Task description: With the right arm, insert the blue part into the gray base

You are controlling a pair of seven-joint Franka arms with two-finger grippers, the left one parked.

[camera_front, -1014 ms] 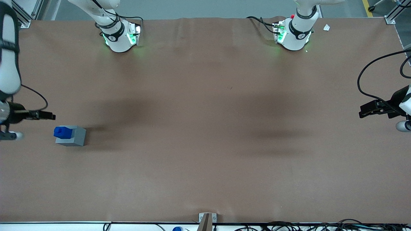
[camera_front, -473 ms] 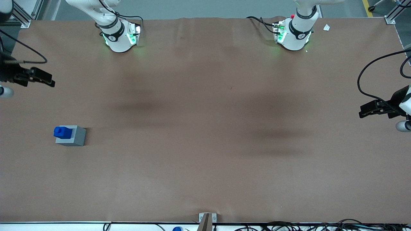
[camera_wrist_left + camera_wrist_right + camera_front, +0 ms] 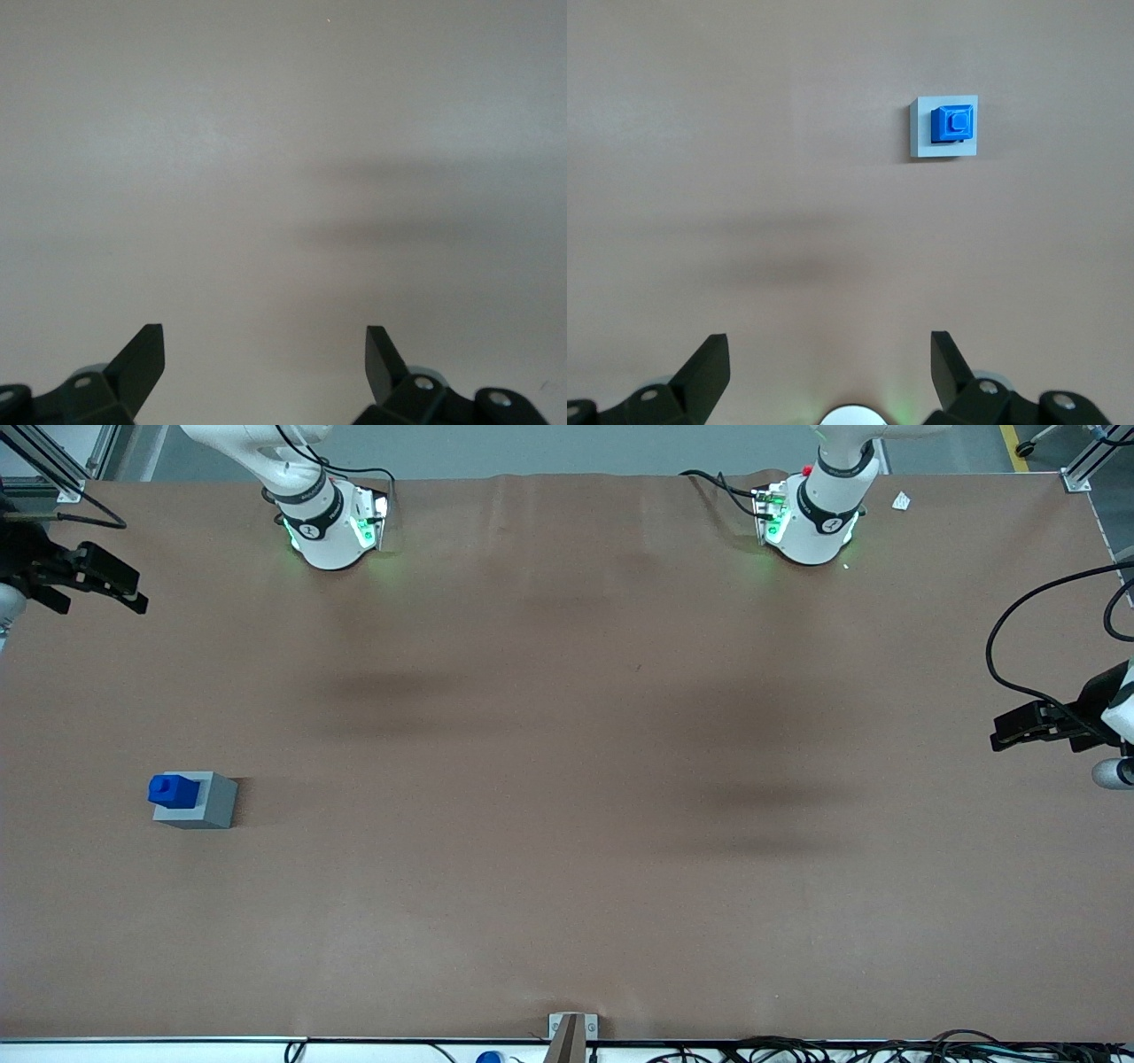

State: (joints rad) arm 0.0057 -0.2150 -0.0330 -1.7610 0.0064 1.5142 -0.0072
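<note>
The blue part (image 3: 172, 791) stands upright in the hole of the gray base (image 3: 209, 804) on the brown table, toward the working arm's end. In the right wrist view the blue part (image 3: 953, 123) sits in the gray base (image 3: 923, 133), seen from above. My right gripper (image 3: 113, 584) is at the table's edge on the working arm's side, high above the table and farther from the front camera than the base, well apart from it. It is open and empty; in the right wrist view (image 3: 830, 354) bare table and a white rounded thing at the bottom edge show between its fingers.
The two arm bases (image 3: 330, 522) (image 3: 811, 518) stand at the table edge farthest from the front camera. A small white scrap (image 3: 901, 501) lies beside one. Cables (image 3: 797, 1050) run along the edge nearest the front camera.
My right gripper has moved away from the base and the front camera, toward the arm bases' edge, open and empty. The blue part and gray base have not moved.
</note>
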